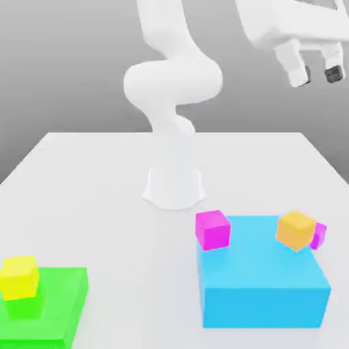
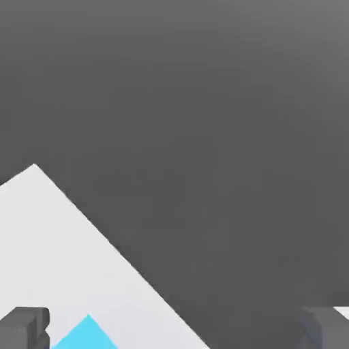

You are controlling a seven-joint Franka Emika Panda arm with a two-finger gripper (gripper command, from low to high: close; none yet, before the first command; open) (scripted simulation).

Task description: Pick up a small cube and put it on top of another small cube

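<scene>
Currently the gripper (image 1: 315,73) hangs high above the surface (image 1: 102,177), jaws spread wide and holding nothing; the small cube (image 1: 318,235), violet-magenta, sits at the big blue block (image 1: 262,283)'s far corner on the exterior view's right, just behind the orange cube (image 1: 296,230); whether they touch, unclear; judged light, rigid, smooth-faced; best pinched across two opposite flat sides, avoiding the orange neighbour.

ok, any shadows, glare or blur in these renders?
Exterior view: flat even light, no glare, faint soft shading under the blue block and the robot base; edges slightly soft. Hand view: dark grey backdrop behind the white table, no cast shadows; the open hand shows smeared fingertips.
</scene>
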